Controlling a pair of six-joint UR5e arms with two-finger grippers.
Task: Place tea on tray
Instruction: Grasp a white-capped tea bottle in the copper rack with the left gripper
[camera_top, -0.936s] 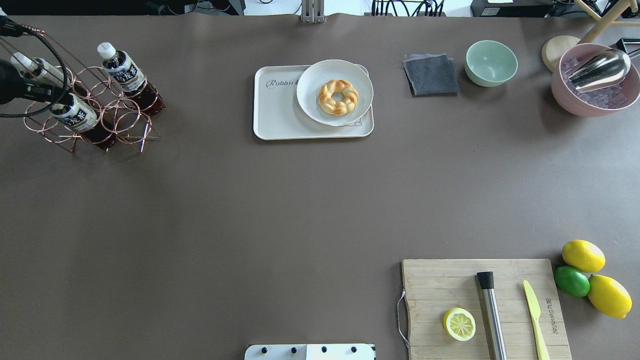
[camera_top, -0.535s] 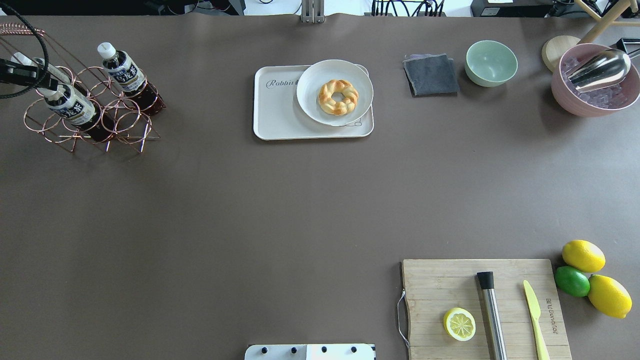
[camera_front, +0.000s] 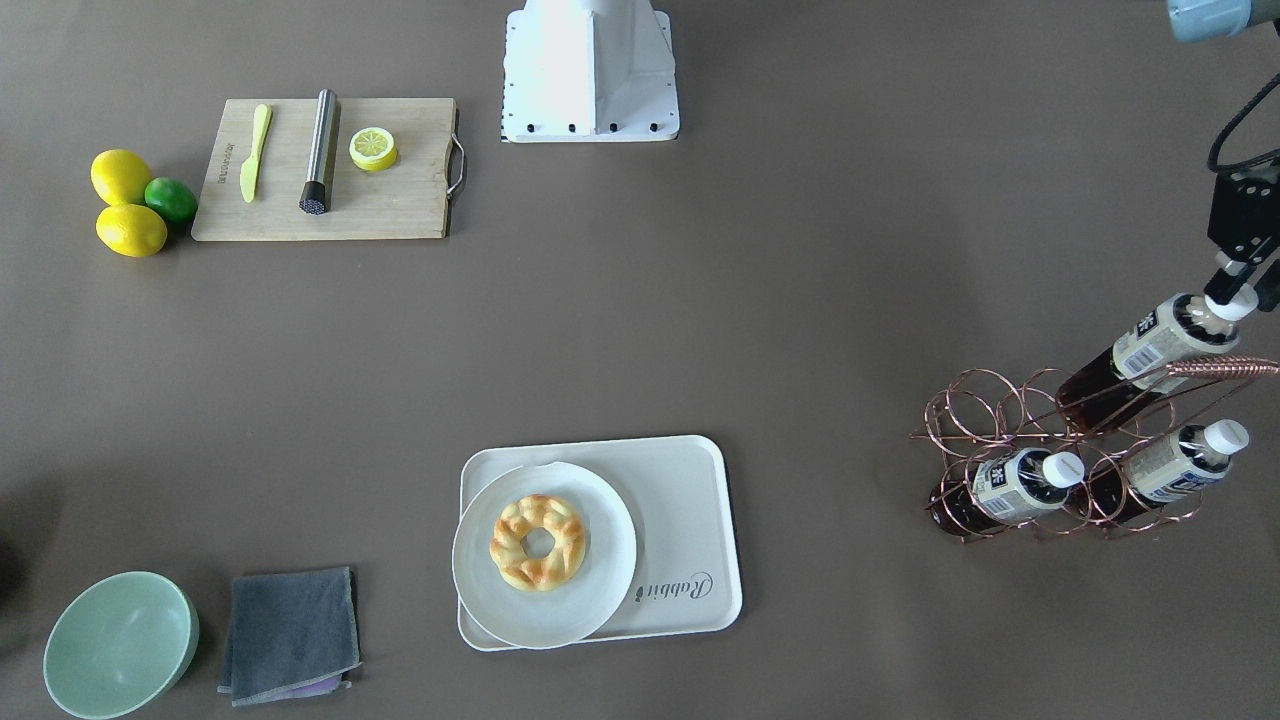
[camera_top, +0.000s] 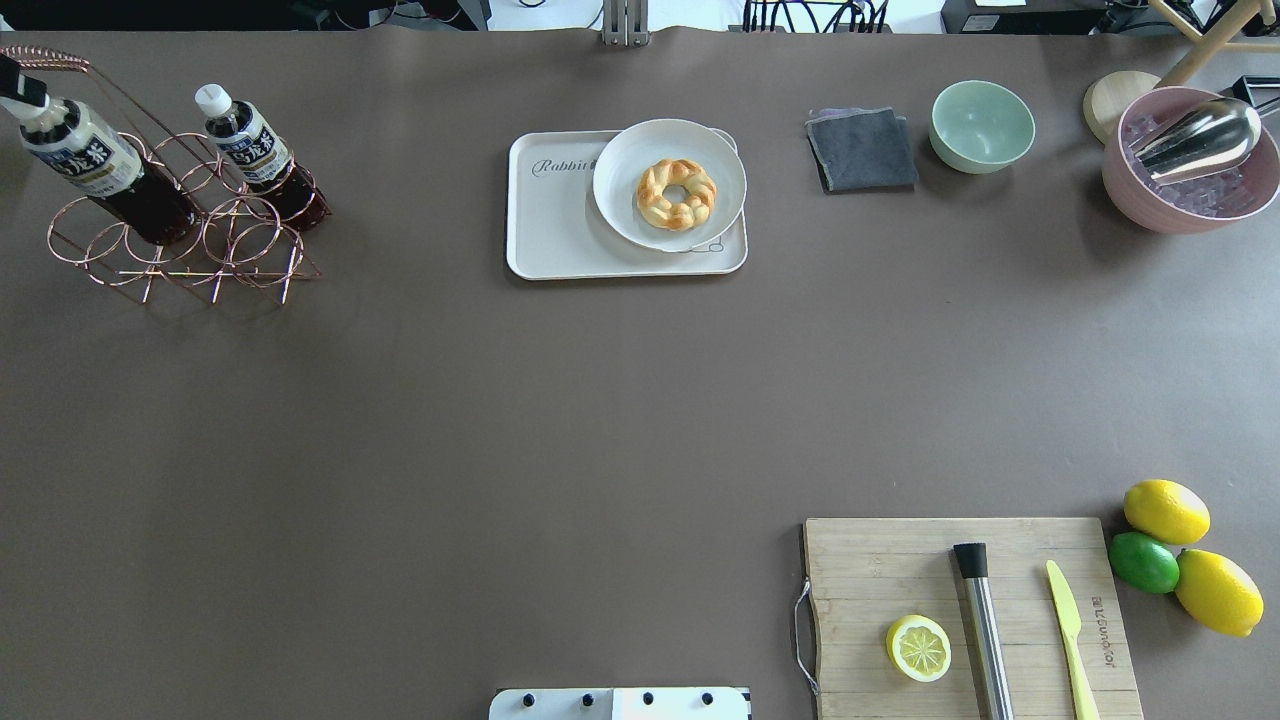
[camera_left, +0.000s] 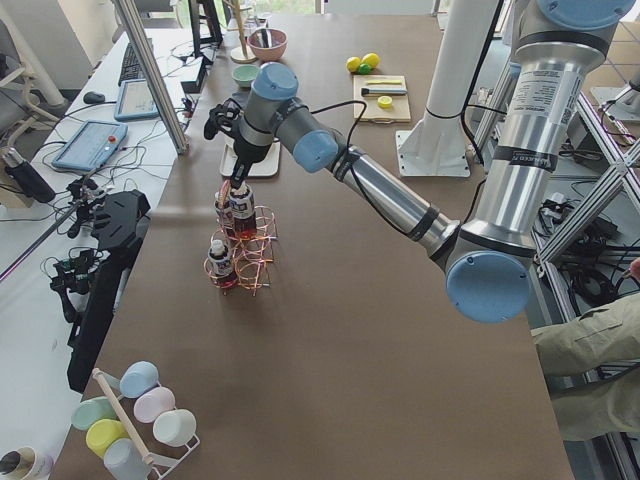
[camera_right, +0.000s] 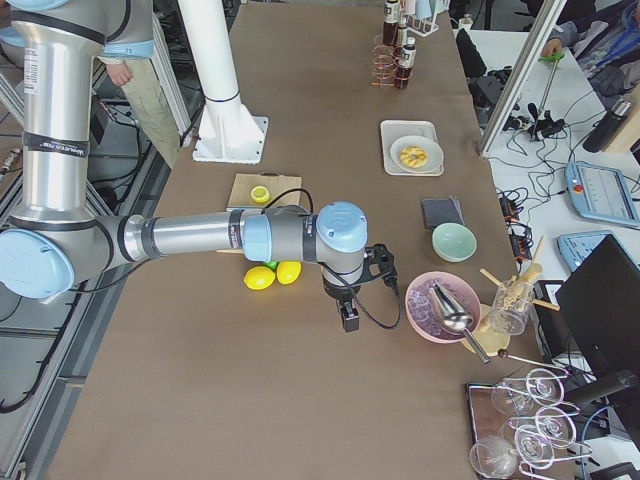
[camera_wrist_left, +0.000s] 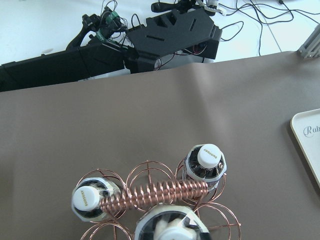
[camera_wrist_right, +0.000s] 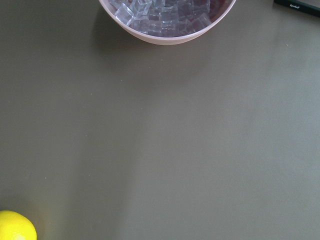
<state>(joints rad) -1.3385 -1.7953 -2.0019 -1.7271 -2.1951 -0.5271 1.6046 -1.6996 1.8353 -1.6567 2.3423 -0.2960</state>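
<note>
The left gripper (camera_front: 1232, 290) is pinched onto the white cap of the tea (camera_front: 1150, 345), a small bottle of dark reddish-brown drink with a printed label. The bottle hangs tilted over the copper wire rack (camera_front: 1000, 400), its cap end well above the rack's rings and its dark lower end down at ring height on the side of the rack nearer the robot. Whether the base is clear of the rings cannot be told. Two matching bottles sit in the rack, one (camera_front: 1010, 482) at each end, both on the side away from the robot. The rack's coiled handle runs across between them and the held bottle. The tray (camera_front: 690, 520) lies well apart from the rack, toward the middle of the table, and carries a round white plate (camera_front: 600, 590) with a braided bread ring (camera_front: 537, 541) on it. The right gripper (camera_right: 349, 318) hangs at the opposite end of the table from the rack, between a pink bowl of ice (camera_right: 425, 300) and two lemons (camera_right: 260, 278). Whether its fingers are apart or together cannot be told.
</note>
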